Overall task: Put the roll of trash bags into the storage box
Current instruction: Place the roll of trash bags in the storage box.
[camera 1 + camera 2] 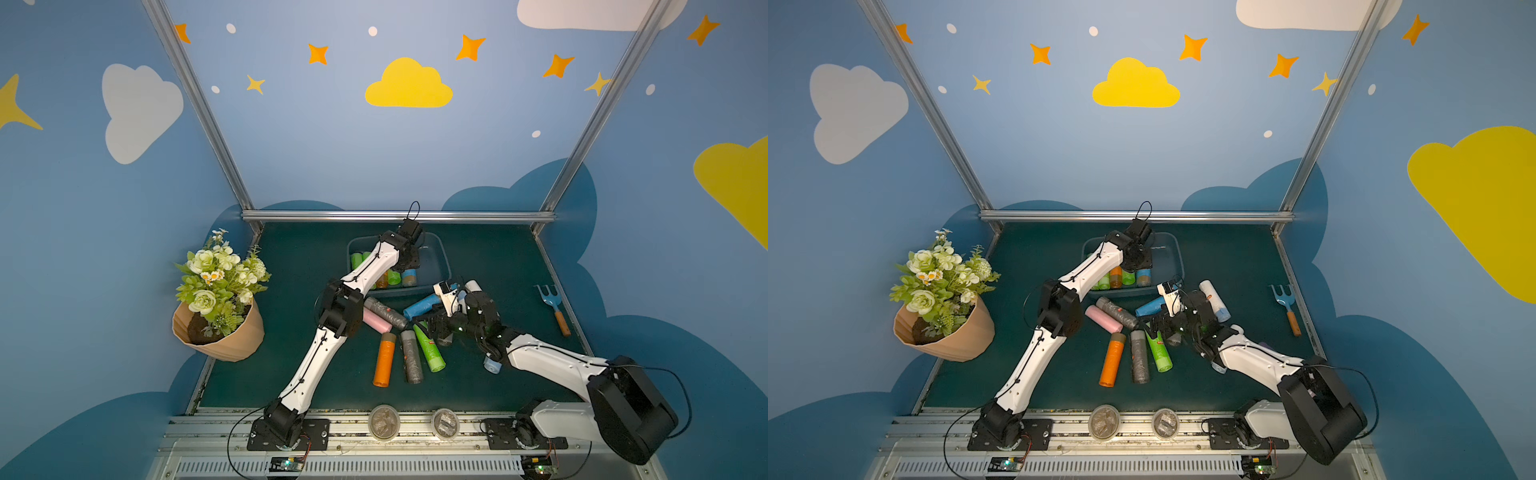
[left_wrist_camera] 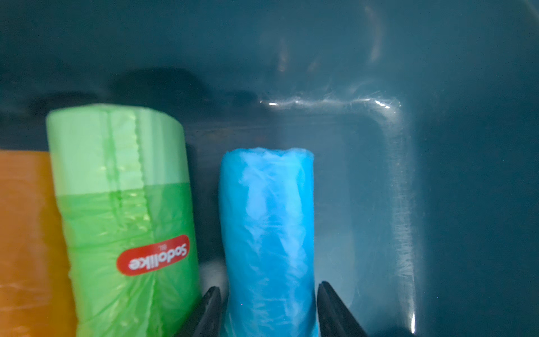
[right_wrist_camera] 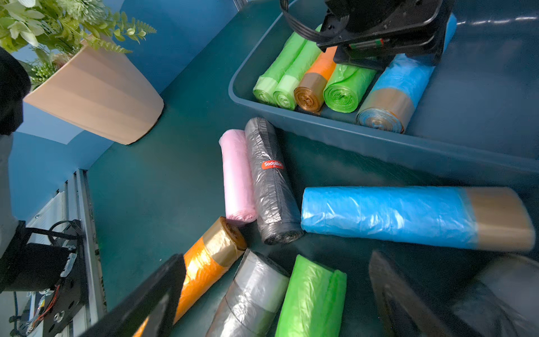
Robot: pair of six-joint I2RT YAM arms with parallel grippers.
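Green tabletop; crinkly blue roll in box; left hand unclenched, right hand agape.

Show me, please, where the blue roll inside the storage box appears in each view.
In both top views: blue roll, rightmost of the row in the storage box.
Left wrist: centre, inside the left gripper.
Right wrist: upper right.
Landmark: green roll beside it.

The dark green table carries the storage box at twelve o'clock, a tilted flower pot at nine and a blue rake at three. At its centre lie a pink roll, an orange roll, a green roll and a blue roll.
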